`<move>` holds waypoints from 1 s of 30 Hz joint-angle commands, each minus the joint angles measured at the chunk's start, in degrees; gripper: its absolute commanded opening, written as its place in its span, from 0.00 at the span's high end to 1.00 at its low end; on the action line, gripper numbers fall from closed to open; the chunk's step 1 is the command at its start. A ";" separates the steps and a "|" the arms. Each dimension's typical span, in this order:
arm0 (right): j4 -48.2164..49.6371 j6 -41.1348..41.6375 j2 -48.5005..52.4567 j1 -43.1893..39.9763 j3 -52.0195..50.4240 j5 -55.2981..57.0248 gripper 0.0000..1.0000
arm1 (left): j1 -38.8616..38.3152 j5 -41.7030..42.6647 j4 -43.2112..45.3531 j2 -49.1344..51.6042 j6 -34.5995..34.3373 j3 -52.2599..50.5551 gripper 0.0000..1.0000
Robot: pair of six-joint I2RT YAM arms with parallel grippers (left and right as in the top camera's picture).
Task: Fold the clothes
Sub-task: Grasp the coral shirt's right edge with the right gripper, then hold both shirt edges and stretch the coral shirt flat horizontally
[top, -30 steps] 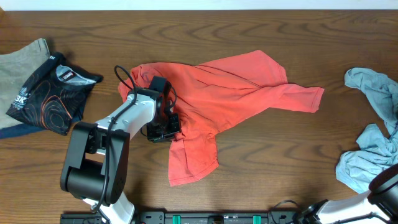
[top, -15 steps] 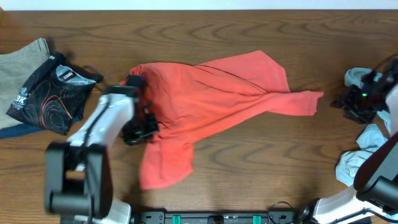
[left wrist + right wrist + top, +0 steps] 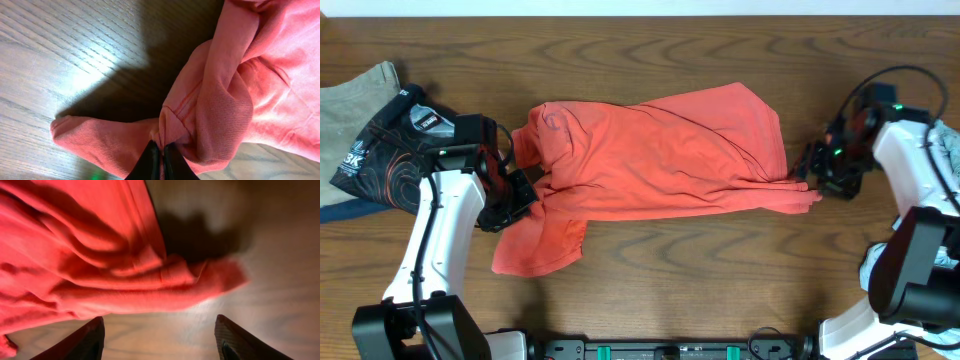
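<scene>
Cloth like this red shirt (image 3: 660, 150) looks light, soft and limp, so I judge it will sag and bunch wherever it is lifted and slide easily over the wooden table (image 3: 720, 270). It lies crumpled across the middle of the table, one sleeve trailing toward the front left. The left claw (image 3: 513, 197) is pressed together on a gathered fold at the shirt's left side, and its wrist view shows fabric puckered at the tips. The right claw (image 3: 817, 172) is spread wide just beside the cuff (image 3: 210, 280) of the right sleeve, gripping nothing. Hems, cuffs and seams seem the surest places to pinch, since a single layer may slip. A black printed garment (image 3: 400, 150) and a blue garment (image 3: 910, 260) lie well apart.
</scene>
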 commanded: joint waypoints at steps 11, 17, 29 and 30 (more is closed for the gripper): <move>12.76 8.17 0.35 0.85 -10.60 2.80 0.31 | 0.02 -0.15 -0.22 -0.09 -0.48 -0.44 0.94; 14.19 8.13 0.35 0.85 -10.58 -2.25 0.31 | 0.02 -0.15 -0.35 -0.09 -0.48 -0.44 0.94; 17.40 7.96 0.35 0.87 -10.62 -2.89 0.37 | 0.02 -0.15 -0.37 -0.09 -0.48 -0.44 0.94; 17.55 7.96 0.35 0.92 -10.67 -2.05 0.40 | 0.02 -0.15 -0.37 -0.09 -0.48 -0.44 0.94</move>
